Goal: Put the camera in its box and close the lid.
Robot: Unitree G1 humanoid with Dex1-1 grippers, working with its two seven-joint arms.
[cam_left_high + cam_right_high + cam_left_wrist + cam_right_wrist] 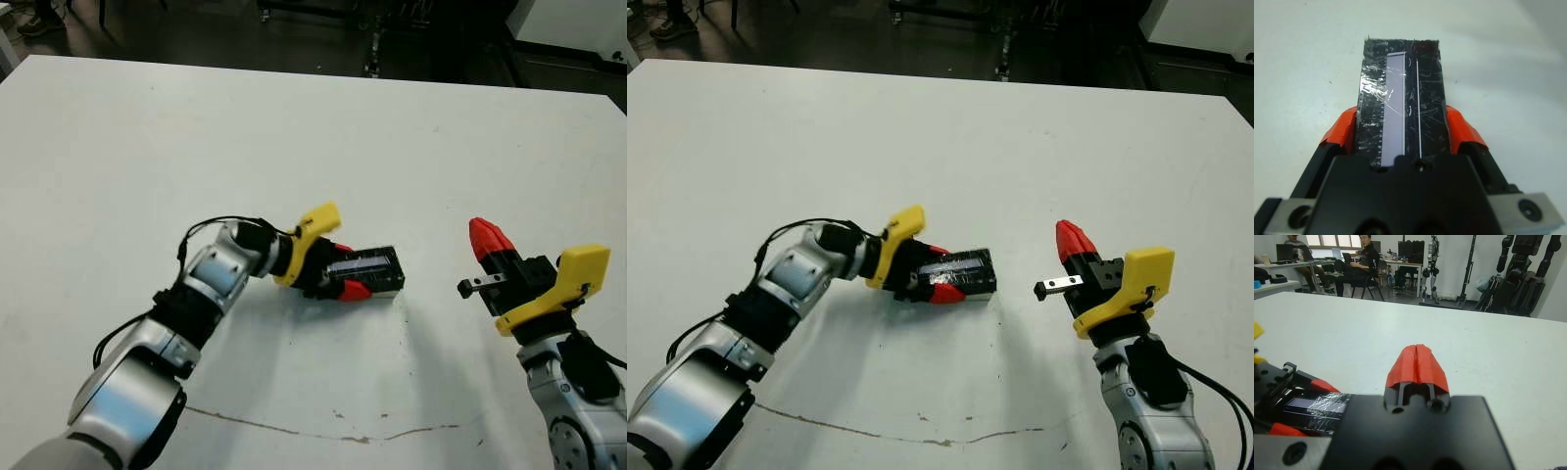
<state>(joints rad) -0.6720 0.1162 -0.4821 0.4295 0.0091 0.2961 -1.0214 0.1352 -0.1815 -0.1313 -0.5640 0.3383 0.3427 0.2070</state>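
The lid (377, 264), a black cover with a crinkly reflective top, sits on its box near the middle of the white table. My left gripper (349, 269) is shut on it, one red fingertip pressed against each long side. In the left wrist view the lid (1400, 98) fills the space between the fingers (1341, 132). The camera is hidden or out of view. To the right, my right gripper (487, 238) hovers above the table, shut with nothing in it, its red tips (1417, 364) pressed together. It is well apart from the lid (1317, 405).
A thin dark line (294, 429) marks the table near its front edge. The table's far edge (294, 67) borders a dark floor. In the right wrist view, seated people (1364, 259) and standing robots (1528, 269) show beyond the table.
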